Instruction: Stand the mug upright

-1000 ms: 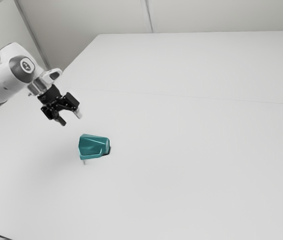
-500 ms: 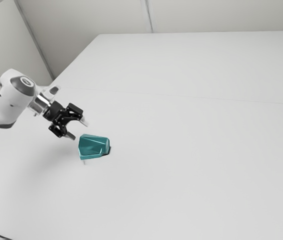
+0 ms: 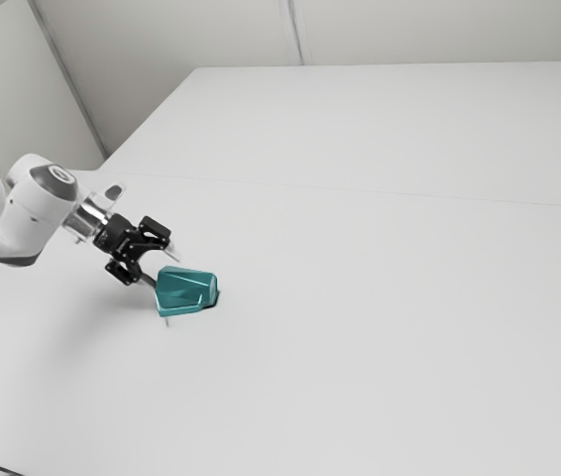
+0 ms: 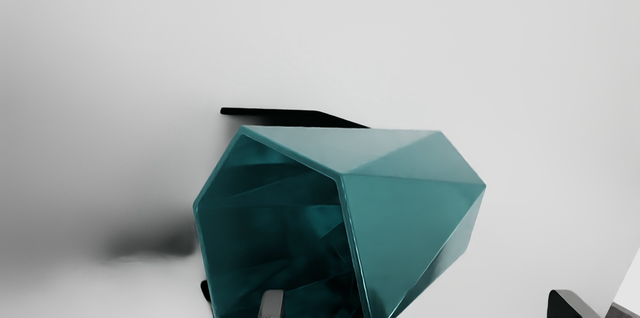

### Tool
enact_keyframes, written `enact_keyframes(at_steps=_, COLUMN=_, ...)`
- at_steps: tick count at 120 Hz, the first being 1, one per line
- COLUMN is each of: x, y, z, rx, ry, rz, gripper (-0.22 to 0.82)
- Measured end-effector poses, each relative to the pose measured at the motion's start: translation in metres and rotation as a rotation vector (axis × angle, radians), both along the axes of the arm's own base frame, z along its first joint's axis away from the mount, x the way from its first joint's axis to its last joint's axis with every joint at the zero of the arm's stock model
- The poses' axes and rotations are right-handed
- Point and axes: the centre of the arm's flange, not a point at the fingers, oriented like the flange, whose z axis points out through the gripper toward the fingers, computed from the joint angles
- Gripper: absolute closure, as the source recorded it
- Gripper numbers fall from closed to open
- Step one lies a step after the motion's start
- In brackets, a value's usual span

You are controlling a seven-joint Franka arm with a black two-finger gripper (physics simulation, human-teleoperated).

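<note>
Moved gripper [image 3: 164, 270] down & in twd mug [image 3: 187, 291] since prev. frame; left mug unmoved, on its side on table [image 3: 360, 347], just ahead of gripper. Kept fingers [image 4: 272, 304] wide apart, gripping nothing: one at mug's mouth [image 4: 280, 228], poss. inside, other outside, off side wall [image 4: 405, 218]. Risked snagging rim [image 4: 352, 238] & rolling mug if advanced misaligned; risked slip off slanted wall if pinched shallow.

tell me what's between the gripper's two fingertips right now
Part of the mug: the wrist view shows it between the fingertips of the open gripper, one seen against its mouth, the other out past its side.
</note>
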Motion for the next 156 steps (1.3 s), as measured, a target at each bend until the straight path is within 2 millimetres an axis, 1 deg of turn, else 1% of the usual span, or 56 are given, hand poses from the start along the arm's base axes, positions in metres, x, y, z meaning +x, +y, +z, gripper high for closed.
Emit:
enact_keyframes(at_steps=6, x=0.0, y=0.002, z=-0.004, rx=-0.01, ry=0.0, rz=0.01, gripper=0.08)
enact_keyframes(at_steps=15, x=-0.001, y=0.007, z=-0.018, rx=-0.032, ry=0.014, rz=0.031, gripper=0.13)
enact_keyframes(at_steps=22, x=-0.002, y=0.01, z=-0.024, rx=-0.045, ry=0.017, rz=0.045, gripper=0.15)
enact_keyframes(at_steps=39, x=0.004, y=0.008, z=-0.024, rx=-0.078, ry=-0.012, rz=0.064, gripper=0.2)
enact_keyframes(at_steps=56, x=0.008, y=0.003, z=-0.034, rx=-0.125, ry=-0.029, rz=0.09, gripper=0.22)
enact_keyframes(at_steps=63, x=0.01, y=0.002, z=-0.035, rx=-0.141, ry=-0.043, rz=0.098, gripper=0.25)
enact_keyframes(at_steps=69, x=0.011, y=0.0, z=-0.037, rx=-0.151, ry=-0.053, rz=0.101, gripper=0.3)
enact_keyframes(at_steps=93, x=0.012, y=-0.003, z=-0.038, rx=-0.177, ry=-0.083, rz=0.105, gripper=0.57)
enact_keyframes(at_steps=102, x=0.013, y=-0.005, z=-0.037, rx=-0.18, ry=-0.095, rz=0.1, gripper=0.64)
enact_keyframes(at_steps=121, x=0.014, y=-0.008, z=-0.031, rx=-0.19, ry=-0.117, rz=0.086, gripper=0.72)
enact_keyframes(at_steps=156, x=0.013, y=-0.013, z=-0.023, rx=-0.206, ry=-0.139, rz=0.058, gripper=0.77)
